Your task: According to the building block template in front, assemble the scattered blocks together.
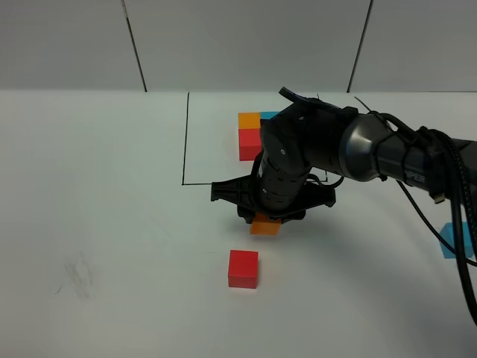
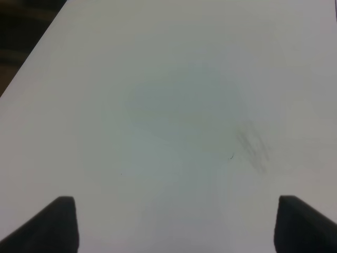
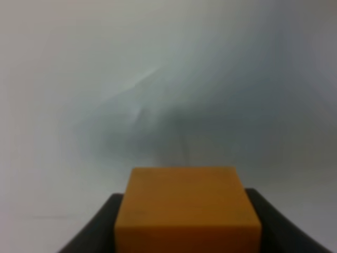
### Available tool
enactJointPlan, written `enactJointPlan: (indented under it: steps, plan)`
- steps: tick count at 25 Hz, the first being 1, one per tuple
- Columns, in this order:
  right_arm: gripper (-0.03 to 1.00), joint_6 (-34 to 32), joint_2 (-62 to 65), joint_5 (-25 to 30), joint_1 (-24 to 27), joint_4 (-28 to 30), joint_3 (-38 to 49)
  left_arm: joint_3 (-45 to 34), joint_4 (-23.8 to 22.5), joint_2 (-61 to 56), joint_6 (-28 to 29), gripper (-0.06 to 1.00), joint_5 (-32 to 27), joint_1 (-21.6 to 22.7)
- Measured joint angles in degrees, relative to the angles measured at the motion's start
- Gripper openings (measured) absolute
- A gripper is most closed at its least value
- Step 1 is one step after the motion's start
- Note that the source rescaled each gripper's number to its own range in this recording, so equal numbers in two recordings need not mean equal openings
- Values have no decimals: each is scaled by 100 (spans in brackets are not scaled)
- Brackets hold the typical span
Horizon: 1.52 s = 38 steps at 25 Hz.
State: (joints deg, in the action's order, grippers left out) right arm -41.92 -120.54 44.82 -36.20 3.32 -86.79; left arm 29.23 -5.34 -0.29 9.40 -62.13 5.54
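Note:
The template [image 1: 252,134] is a joined trio of orange, blue and red cubes inside a thin black drawn rectangle at the back centre, partly hidden by the right arm. My right gripper [image 1: 266,221] is shut on the loose orange cube [image 1: 265,226], just behind the loose red cube [image 1: 243,268] on the table. In the right wrist view the orange cube [image 3: 187,208] sits between the dark fingers [image 3: 97,226]. The loose light blue cube [image 1: 455,240] lies at the far right, behind cables. My left gripper [image 2: 174,224] is open and empty over bare table.
The black drawn line [image 1: 185,138] marks the frame's left side. A faint grey smudge [image 1: 77,277] marks the white table at the front left; it also shows in the left wrist view [image 2: 251,145]. Black cables [image 1: 455,194] hang along the right arm.

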Motion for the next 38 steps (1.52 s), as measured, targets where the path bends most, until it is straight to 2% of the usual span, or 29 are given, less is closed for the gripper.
enactJointPlan:
  steps: [6, 38]
  plan:
    - [47, 1, -47, -156, -235, -18, -45, 0, 0, 0, 0, 82, 0, 0]
    - [47, -325, -424, -27, -297, -161, -49, 0, 0, 0, 0, 82, 0, 0]
